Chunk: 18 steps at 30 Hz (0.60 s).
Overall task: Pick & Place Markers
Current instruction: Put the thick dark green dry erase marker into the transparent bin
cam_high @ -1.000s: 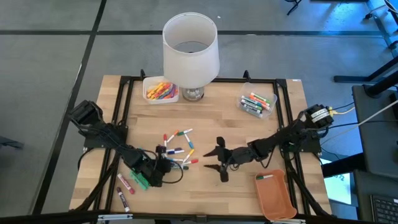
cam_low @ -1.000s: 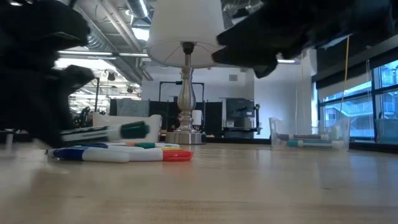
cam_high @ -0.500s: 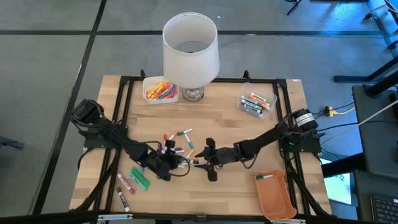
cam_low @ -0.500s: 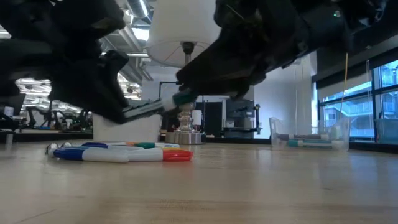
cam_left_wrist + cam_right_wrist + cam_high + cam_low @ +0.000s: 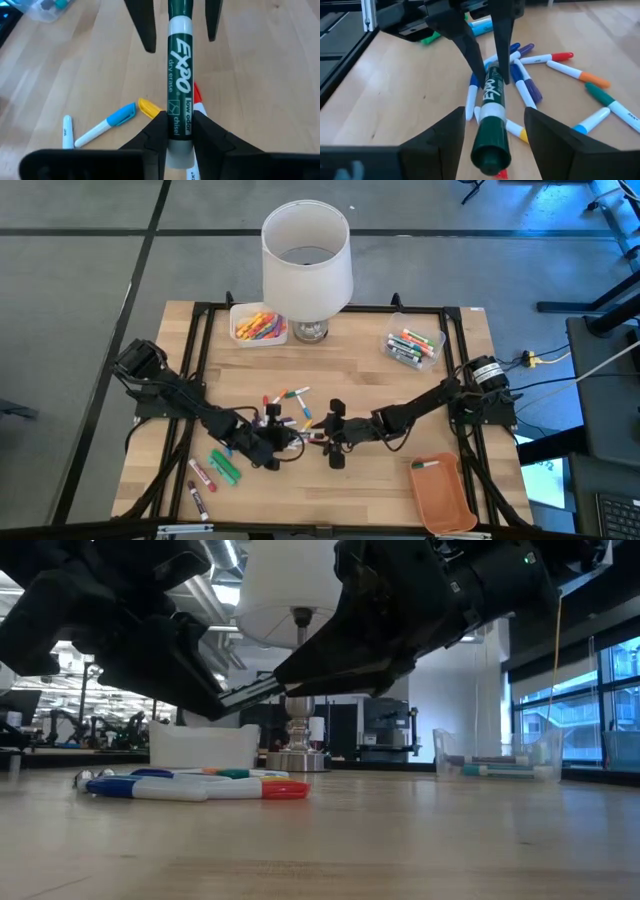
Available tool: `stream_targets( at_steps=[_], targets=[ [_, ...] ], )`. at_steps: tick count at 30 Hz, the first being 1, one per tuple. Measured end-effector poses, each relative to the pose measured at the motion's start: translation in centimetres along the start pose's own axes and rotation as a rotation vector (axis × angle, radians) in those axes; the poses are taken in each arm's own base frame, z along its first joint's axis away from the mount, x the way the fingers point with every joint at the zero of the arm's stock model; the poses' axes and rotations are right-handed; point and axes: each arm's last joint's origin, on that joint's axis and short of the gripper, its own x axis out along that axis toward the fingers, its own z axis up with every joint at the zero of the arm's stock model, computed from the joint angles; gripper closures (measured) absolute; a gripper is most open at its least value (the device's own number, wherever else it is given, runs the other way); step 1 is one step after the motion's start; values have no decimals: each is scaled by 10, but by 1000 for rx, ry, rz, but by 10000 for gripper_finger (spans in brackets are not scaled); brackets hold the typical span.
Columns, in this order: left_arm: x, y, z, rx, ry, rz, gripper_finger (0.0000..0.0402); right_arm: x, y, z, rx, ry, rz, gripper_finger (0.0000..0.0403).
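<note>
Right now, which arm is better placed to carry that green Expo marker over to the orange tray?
Right. The left end effector grips the green Expo marker, whose capped end sits between the right end effector's open fingers. The orange tray lies on the right arm's side.

From above I get even, bright light on the wooden surface (image 5: 400, 395), with only soft, short shadows under the arms. At table height the arms read as black silhouettes against bright ceiling lights (image 5: 225, 590) and the windows (image 5: 585, 710); the near surface is blurred. In my wrist views the green marker (image 5: 179, 80) is sharp at mid-barrel, its near cap soft.
</note>
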Motion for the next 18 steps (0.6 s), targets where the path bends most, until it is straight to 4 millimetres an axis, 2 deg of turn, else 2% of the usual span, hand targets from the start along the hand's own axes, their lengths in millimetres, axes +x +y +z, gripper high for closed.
stream_targets(
  at_steps=[4, 10, 14, 18],
  targets=[
    [0, 0, 0, -21, 0, -2, 337, 0, 0, 1, 2, -7, 1, 243],
    [0, 0, 0, -70, 0, 0, 337, 0, 0, 1, -24, -7, -2, 338],
    [0, 0, 1, -123, -5, -5, 323, 0, 0, 1, -56, -4, 1, 337],
    [1, 1, 4, -183, -33, -2, 287, -4, -1, 3, -78, 16, -3, 337]
  ],
)
